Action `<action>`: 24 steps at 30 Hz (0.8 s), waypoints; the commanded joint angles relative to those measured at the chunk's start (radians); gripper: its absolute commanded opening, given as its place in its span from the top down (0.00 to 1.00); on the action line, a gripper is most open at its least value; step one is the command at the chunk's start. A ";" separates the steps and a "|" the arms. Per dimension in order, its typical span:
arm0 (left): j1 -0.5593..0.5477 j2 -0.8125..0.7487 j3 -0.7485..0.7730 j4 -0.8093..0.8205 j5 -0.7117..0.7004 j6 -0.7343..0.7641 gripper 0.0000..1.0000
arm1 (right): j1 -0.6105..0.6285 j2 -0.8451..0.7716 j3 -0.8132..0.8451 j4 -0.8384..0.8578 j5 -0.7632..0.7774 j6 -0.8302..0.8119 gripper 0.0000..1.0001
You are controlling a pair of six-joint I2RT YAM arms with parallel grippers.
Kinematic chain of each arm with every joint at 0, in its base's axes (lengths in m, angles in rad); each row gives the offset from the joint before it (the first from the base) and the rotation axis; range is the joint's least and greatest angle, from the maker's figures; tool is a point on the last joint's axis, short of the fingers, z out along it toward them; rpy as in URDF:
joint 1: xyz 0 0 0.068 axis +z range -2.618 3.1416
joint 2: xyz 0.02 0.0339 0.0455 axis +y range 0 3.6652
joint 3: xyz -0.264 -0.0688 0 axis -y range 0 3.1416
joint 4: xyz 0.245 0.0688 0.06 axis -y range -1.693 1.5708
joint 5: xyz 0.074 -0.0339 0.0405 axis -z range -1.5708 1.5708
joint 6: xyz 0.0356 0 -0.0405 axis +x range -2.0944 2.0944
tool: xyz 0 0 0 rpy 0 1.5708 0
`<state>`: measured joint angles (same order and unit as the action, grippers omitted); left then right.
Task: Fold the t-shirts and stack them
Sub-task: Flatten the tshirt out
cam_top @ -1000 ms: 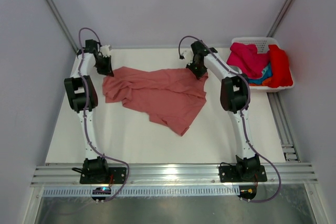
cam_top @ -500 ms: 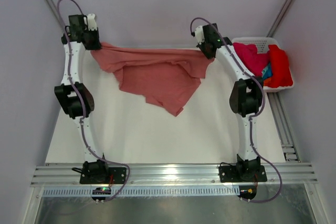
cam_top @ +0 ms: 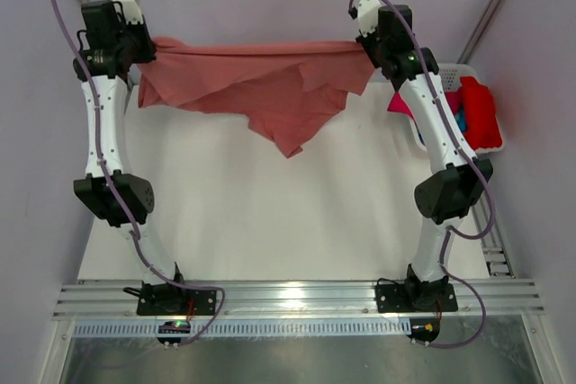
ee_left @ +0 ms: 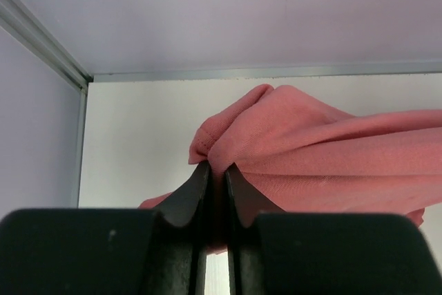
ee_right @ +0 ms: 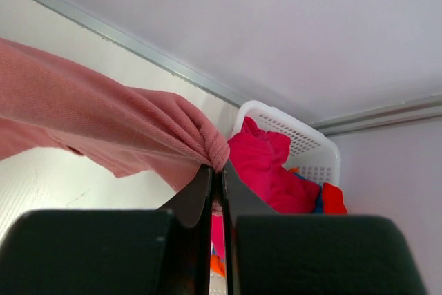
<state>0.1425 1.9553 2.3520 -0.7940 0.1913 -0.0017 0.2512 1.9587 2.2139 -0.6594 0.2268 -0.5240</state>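
A salmon t-shirt (cam_top: 261, 83) hangs stretched in the air between both grippers, above the far part of the table, its lower corner drooping at the middle. My left gripper (cam_top: 144, 47) is shut on its left end; in the left wrist view the cloth (ee_left: 311, 157) bunches out of the shut gripper (ee_left: 217, 168). My right gripper (cam_top: 371, 49) is shut on its right end; in the right wrist view the cloth (ee_right: 103, 122) is pinched in the gripper (ee_right: 216, 168). Magenta (cam_top: 454, 101), red (cam_top: 481, 114) and blue shirts lie in the basket.
A white plastic basket (cam_top: 450, 71) stands at the far right, partly behind my right arm; it also shows in the right wrist view (ee_right: 304, 146) with a magenta shirt (ee_right: 266, 167) inside. The white table (cam_top: 270, 213) lies below. Walls close in the back and both sides.
Both arms have risen and spread apart, lifting the salmon shirt off the table and pulling it taut between them. It lay crumpled on the table one second ago.
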 commanded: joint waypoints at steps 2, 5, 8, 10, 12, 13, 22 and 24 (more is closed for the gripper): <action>0.034 -0.108 -0.087 0.045 -0.107 0.015 0.82 | -0.036 -0.167 -0.062 0.021 0.160 -0.021 0.97; 0.034 -0.156 -0.144 0.055 -0.098 0.016 0.80 | -0.036 -0.227 -0.068 0.027 0.189 -0.042 0.97; 0.034 -0.190 -0.174 0.053 -0.085 0.009 1.00 | -0.036 -0.274 -0.062 0.040 0.206 -0.060 0.97; 0.035 -0.212 -0.197 0.078 -0.069 0.011 1.00 | -0.036 -0.297 -0.062 0.046 0.212 -0.067 0.97; 0.034 -0.226 -0.230 0.098 -0.021 0.002 1.00 | -0.036 -0.311 -0.078 0.047 0.232 -0.068 0.97; 0.034 -0.231 -0.237 0.105 -0.004 -0.021 1.00 | -0.036 -0.325 -0.088 0.047 0.239 -0.070 0.97; 0.034 -0.182 -0.270 0.058 0.232 -0.038 0.46 | -0.036 -0.368 -0.177 0.012 0.226 -0.053 0.97; 0.034 -0.145 -0.273 -0.006 0.439 -0.021 0.19 | -0.035 -0.362 -0.175 0.004 0.226 -0.045 0.97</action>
<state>0.1761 1.7729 2.0869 -0.7490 0.3401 -0.0193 0.2146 1.6150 2.0312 -0.6750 0.4351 -0.5770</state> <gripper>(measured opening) 0.718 0.055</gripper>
